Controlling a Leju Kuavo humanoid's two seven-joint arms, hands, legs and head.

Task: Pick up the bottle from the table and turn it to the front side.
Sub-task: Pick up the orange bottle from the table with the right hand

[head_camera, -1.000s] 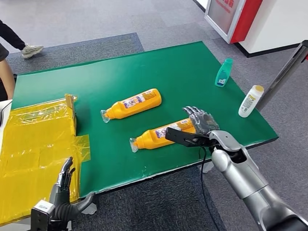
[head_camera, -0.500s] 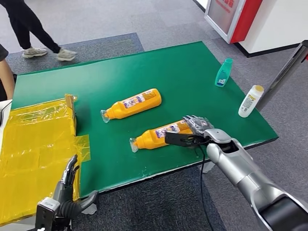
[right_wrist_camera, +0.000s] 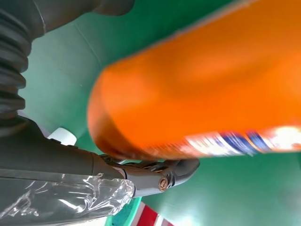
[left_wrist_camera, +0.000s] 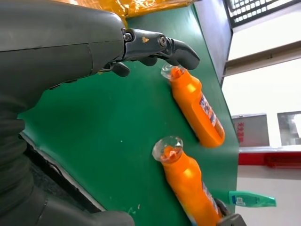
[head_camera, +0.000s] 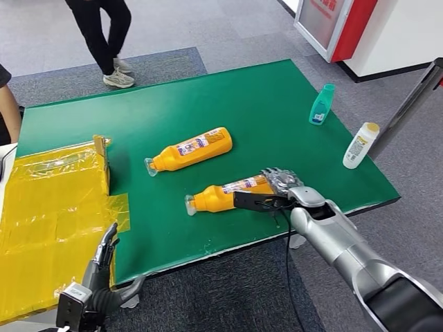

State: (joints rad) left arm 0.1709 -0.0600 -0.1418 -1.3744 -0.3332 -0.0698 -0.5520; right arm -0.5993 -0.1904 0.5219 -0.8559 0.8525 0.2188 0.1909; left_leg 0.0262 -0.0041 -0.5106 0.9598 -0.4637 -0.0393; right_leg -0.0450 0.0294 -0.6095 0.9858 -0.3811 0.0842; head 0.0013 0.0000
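Two orange bottles lie on their sides on the green table. The nearer orange bottle has its clear cap toward the left. My right hand is spread open at its base end, and in the right wrist view the bottle sits between the thumb and a dark finger. The farther orange bottle lies untouched, label up. My left hand hangs above the table's front left edge, fingers apart and holding nothing.
A yellow plastic-wrapped bundle covers the table's left end. A teal bottle and a white bottle stand near the right edge. A person's legs are beyond the far side. A metal pole slants at the right.
My right hand came down from above the nearer bottle's base, still open; the bottle shifted slightly left and rolled a little. My left hand kept about the same height. A person walked rightward behind the table.
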